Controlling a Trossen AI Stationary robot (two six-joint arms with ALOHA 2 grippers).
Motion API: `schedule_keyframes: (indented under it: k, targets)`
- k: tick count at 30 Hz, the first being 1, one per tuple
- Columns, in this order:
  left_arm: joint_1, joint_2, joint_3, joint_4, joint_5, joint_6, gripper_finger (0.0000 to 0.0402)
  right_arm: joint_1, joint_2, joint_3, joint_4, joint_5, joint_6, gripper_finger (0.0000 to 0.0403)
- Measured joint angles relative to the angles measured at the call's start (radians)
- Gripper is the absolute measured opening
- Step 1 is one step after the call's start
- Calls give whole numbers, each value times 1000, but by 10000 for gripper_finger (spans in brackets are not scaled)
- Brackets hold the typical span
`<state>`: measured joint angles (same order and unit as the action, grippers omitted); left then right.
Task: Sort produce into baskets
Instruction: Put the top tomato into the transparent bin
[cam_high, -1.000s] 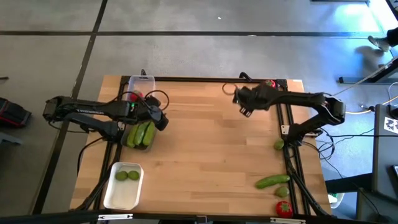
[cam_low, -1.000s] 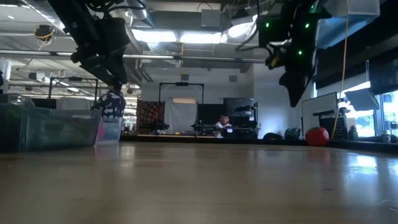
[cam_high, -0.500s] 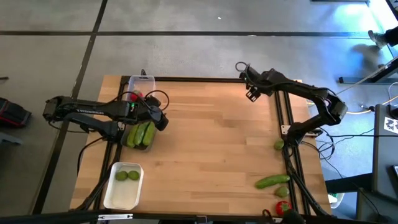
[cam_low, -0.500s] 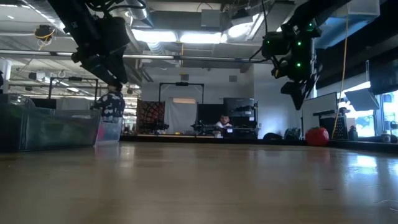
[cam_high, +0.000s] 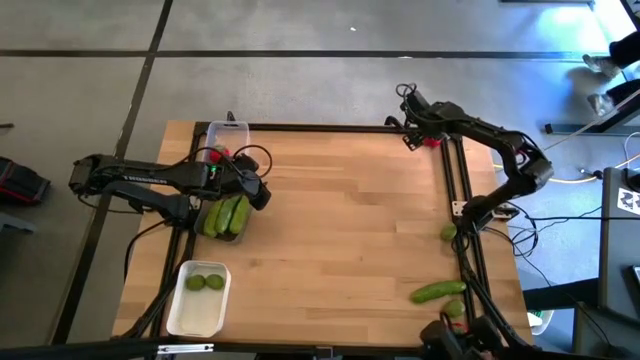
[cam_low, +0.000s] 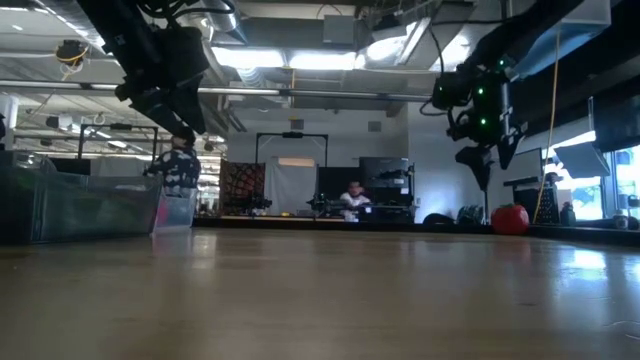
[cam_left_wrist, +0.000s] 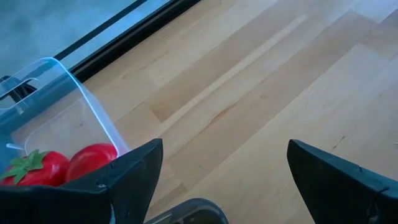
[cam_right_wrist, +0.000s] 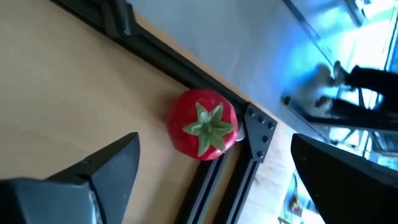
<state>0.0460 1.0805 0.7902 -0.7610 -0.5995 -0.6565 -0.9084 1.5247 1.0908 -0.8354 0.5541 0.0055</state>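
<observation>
the right gripper (cam_right_wrist: 205, 180), fingers spread wide and empty, hovers above a round red tomato with green top (cam_right_wrist: 203, 124) at the table's far right corner; the high view mostly hides that tomato.

2 dark jointed arms (cam_high: 150, 178) trailing black cables, green lights.

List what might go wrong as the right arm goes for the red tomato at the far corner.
1. The round red tomato with a green top sits against the black metal frame rail at the table edge; the open right gripper may strike the rail.
2. Being round, it could roll off if nudged.
3. The clear plastic bin with tomatoes lies across the table, beside the left gripper: a long carry.
</observation>
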Motion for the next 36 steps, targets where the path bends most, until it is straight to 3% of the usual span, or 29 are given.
schedule_keyframes:
  k: [13,36]
  targets:
    - [0,0,0,17,0,8,337,-26,79,0,28,46,-64,379]
    - [0,0,0,17,0,9,337,-128,294,82,29,-14,-36,378]
